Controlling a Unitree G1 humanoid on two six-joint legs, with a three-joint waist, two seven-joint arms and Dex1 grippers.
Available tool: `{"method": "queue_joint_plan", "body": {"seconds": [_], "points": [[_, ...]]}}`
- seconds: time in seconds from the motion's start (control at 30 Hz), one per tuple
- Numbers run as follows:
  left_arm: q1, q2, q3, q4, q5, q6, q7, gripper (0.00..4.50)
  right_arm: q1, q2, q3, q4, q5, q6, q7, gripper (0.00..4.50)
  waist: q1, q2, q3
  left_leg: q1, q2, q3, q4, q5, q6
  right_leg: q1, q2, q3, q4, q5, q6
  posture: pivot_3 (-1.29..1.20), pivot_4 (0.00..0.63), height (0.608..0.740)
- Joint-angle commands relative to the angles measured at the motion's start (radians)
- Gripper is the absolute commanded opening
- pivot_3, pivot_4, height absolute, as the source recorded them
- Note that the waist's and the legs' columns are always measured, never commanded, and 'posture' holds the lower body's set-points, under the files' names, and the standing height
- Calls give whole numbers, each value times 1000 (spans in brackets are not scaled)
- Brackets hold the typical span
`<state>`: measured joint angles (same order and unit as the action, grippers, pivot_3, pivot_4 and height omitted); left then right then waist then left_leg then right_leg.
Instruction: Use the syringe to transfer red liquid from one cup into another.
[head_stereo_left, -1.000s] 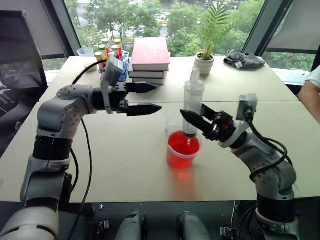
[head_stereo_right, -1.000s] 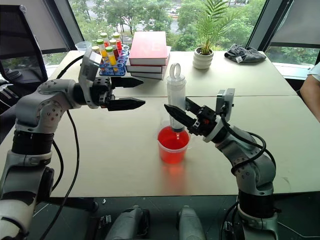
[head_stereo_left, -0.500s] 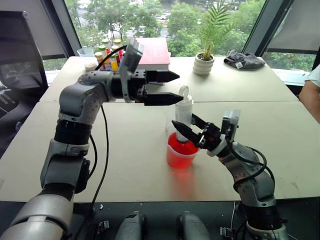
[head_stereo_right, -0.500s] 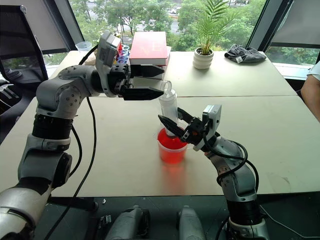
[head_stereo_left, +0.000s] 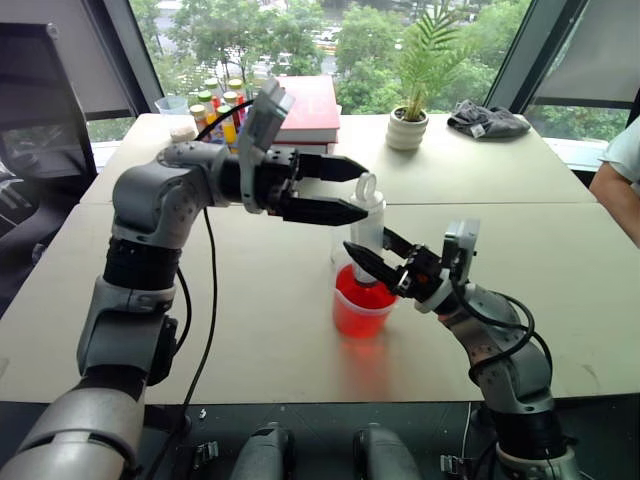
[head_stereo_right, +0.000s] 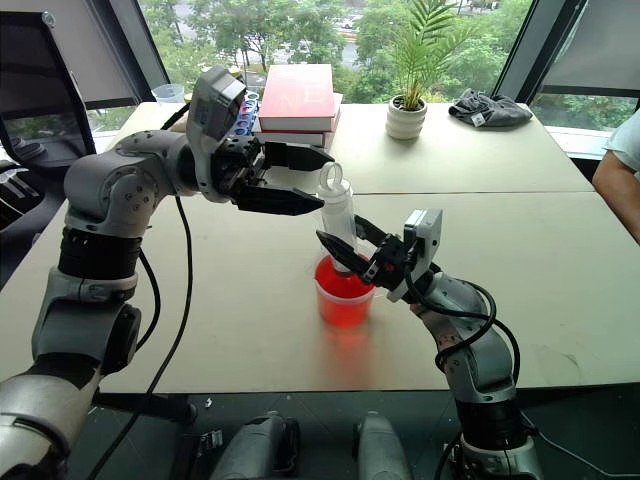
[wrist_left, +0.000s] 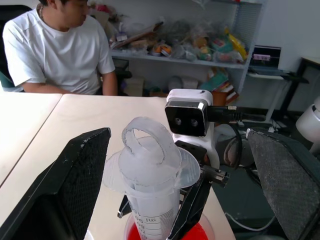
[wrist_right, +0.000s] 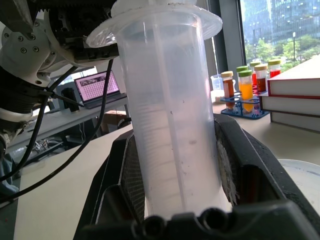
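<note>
Moved from the table's left side to the plunger ring: left gripper (head_stereo_left: 352, 190), jaws wide either side, not yet closed. Syringe (head_stereo_right: 338, 215) upright in right gripper (head_stereo_right: 346, 247), clamped at barrel, tip in red cup (head_stereo_right: 345, 293). Drawing and transfer to second cup still to do.

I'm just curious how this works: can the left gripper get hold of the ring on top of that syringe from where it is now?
Probably yes. The left gripper is open, with a finger on either side of the plunger ring and nothing between them. The right gripper holds the syringe upright lower down, clear of the ring.
</note>
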<state>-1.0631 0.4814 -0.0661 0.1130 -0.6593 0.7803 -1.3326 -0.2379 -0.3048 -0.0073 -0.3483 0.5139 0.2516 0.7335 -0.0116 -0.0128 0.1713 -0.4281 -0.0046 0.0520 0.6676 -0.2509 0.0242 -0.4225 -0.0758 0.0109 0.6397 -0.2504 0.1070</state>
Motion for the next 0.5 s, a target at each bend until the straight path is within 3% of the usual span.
{"method": "queue_joint_plan", "body": {"seconds": [0.03,0.2,0.5], "points": [[-13,1,-3,-39,-27,19,-16,2609,-18,-11,-3,-19,1,-14,-1,1573,0,0,0,0,0,0,0,0,0,0,0,0,0,0,0,0,150,740],[-16,-18,-10,-37,-24,25,-10,36,-22,-21,-5,-25,6,-8,-3,1573,1,0,0,0,0,0,0,0,0,0,0,0,1,0,0,0,150,740],[-45,-73,13,-3,-4,-24,38,36,1,-32,3,-39,29,10,-4,1573,1,0,0,1,0,0,0,0,0,0,0,0,1,0,0,0,150,740]]}}
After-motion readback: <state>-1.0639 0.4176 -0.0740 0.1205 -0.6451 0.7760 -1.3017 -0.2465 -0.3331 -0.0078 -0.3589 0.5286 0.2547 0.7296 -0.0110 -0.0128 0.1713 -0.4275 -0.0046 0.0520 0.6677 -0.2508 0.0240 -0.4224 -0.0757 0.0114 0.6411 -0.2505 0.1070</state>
